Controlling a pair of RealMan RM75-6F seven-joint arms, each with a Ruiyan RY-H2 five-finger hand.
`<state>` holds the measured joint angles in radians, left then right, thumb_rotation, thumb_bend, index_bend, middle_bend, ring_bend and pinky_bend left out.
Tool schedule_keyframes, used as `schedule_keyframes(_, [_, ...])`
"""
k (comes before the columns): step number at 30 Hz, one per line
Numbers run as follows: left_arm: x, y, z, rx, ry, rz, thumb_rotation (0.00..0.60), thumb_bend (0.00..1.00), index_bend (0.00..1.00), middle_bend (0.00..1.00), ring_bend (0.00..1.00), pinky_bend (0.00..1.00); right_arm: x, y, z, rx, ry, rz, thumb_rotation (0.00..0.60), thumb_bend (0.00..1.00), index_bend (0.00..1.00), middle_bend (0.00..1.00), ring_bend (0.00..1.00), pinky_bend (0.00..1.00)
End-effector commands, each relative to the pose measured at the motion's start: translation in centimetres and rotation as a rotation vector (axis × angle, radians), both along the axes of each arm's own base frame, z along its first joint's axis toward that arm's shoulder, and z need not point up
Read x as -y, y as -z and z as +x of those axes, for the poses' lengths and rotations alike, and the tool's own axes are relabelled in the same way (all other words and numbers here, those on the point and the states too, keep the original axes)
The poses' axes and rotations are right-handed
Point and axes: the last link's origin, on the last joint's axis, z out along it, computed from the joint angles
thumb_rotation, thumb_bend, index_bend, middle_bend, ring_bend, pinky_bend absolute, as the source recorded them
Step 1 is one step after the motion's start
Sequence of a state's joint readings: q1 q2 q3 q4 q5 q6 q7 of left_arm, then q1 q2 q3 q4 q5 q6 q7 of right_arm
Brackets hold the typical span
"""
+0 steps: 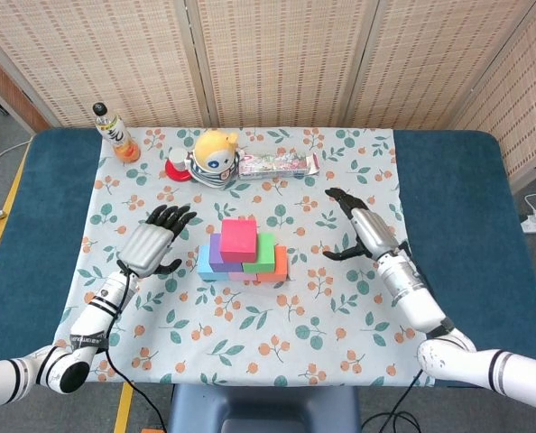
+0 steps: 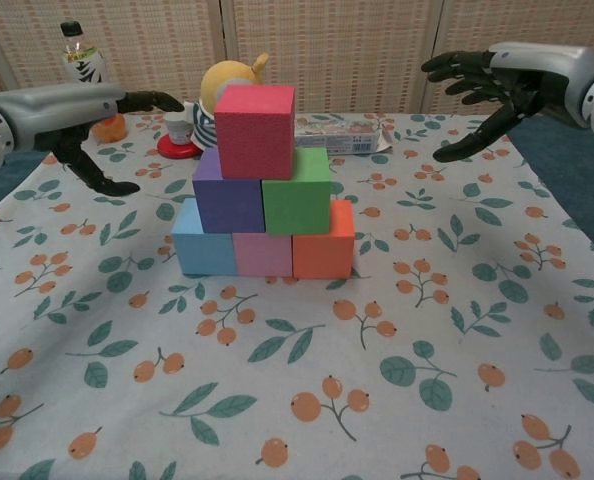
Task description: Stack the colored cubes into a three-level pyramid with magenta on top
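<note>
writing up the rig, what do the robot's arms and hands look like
Both hands, left hand and right hand, have silver-grey ribbed backs and black fingers. The forearms are white with black bands near the joints; a thin black cable trails along the left arm.

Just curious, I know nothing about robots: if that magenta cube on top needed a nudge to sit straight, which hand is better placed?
Probably the left hand: it hovers open nearer the magenta cube, which sits slightly toward that side. The right hand, also open, is farther off.

Magenta cube (image 2: 254, 130) tops purple, green, blue, pink, orange cubes.
</note>
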<state>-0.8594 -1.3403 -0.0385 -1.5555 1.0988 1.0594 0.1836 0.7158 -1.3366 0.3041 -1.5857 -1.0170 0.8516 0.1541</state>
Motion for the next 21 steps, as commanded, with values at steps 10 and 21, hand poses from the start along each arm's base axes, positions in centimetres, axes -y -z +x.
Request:
schedule_keyframes(10, [-1.2, 2.6, 1.9, 0.087, 0.059, -0.086, 0.600, 0.31, 0.00, 0.00, 0.00, 0.03, 1.8, 4.1, 3.1, 0.006, -0.008, 0.014, 0.600, 0.00, 0.00, 0.00, 0.00, 0.00])
schedule_keyframes(21, [-0.8, 1.3, -0.9, 0.023, 0.102, -0.007, 0.600, 0.30, 0.00, 0.02, 0.00, 0.03, 0.0, 3.0, -0.1, -0.130, -0.066, -0.017, 0.600, 0.00, 0.00, 0.00, 0.00, 0.00])
